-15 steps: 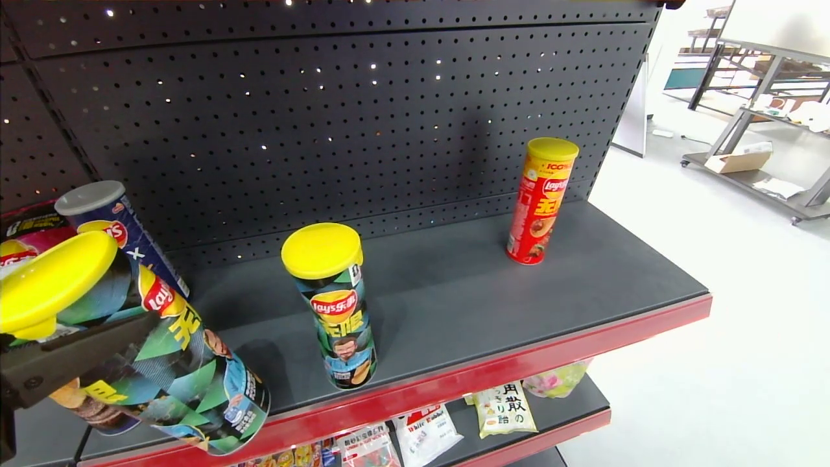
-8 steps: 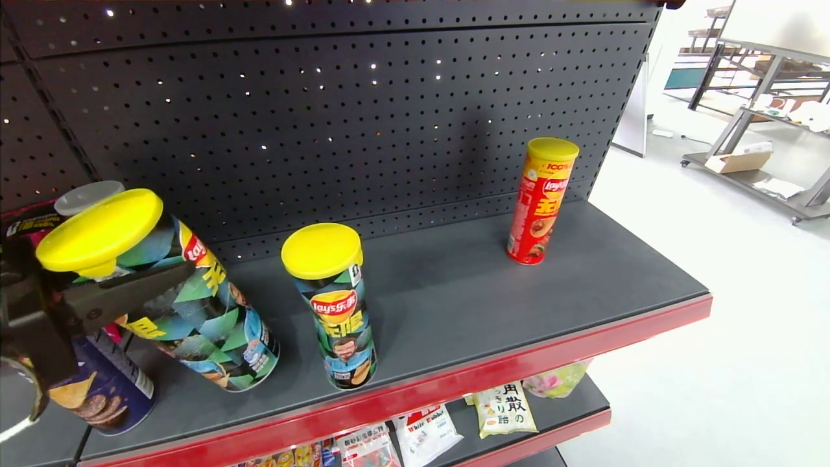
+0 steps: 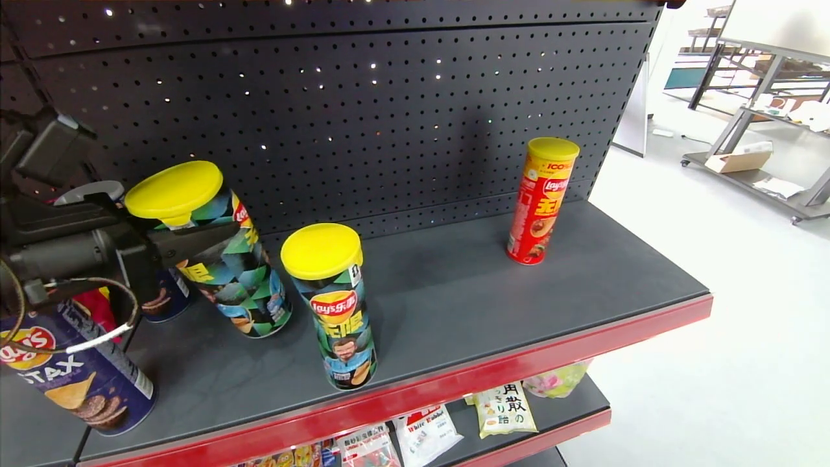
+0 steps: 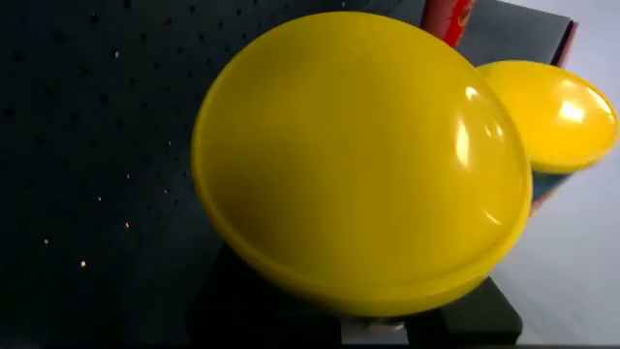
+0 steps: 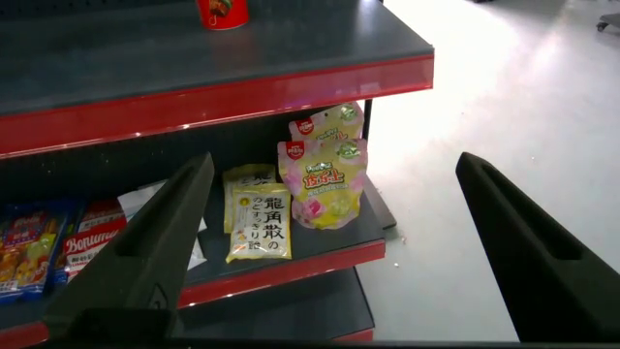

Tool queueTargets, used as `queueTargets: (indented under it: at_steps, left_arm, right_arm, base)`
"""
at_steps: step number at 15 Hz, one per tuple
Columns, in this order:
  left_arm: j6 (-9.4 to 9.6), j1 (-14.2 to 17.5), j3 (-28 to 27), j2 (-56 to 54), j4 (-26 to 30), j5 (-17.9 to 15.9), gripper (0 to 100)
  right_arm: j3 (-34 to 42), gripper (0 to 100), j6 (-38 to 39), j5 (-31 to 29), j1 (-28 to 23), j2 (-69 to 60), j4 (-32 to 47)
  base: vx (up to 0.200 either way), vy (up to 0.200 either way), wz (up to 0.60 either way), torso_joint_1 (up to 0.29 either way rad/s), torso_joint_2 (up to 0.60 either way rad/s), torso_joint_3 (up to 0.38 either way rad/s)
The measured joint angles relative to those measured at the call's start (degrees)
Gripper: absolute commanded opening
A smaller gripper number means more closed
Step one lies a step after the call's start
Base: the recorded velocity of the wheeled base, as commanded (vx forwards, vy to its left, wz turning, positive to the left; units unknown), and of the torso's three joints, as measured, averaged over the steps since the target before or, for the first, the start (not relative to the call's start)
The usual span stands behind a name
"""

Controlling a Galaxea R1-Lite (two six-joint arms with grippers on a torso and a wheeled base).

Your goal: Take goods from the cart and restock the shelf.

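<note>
In the last second my left fingers (image 3: 194,239), clamped on the can (image 3: 243,285), have carried it from the shelf's (image 3: 454,285) front edge inward. It's now tilted beside the standing can (image 3: 337,311), so set-down looks next. My right fingers (image 5: 145,262) are spread wide and empty.

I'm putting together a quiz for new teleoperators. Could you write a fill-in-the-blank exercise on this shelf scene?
The left gripper is shut on a green-patterned cylindrical chip can whose lid is ___.
The tall red chip can stands towards the dark shelf's ___ end.
The right gripper's jaws are ___.
Missing words: yellow; right; open.
</note>
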Motion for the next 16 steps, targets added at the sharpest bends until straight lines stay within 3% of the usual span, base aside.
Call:
queueTargets:
  at_steps: [6,10,16]
  left_arm:
    - [-0.05,-5.9,-4.2,7.5,-1.9,2.5,0]
    - [0.09,-6.6,-7.5,12.9,-5.7,2.7,0]
    - [0.06,-6.8,-10.2,19.1,-7.0,3.1,0]
  right_arm:
    - [0.0,100,0.0,0.0,0.0,0.0,0.0]
    - [0.0,100,0.0,0.0,0.0,0.0,0.0]
    - [0.0,100,0.0,0.0,0.0,0.0,0.0]
  base:
    - [0.000,0.000,0.00,0.000,0.00,0.000]
    - [0.000,0.000,0.00,0.000,0.00,0.000]
    - [0.000,0.000,0.00,0.000,0.00,0.000]
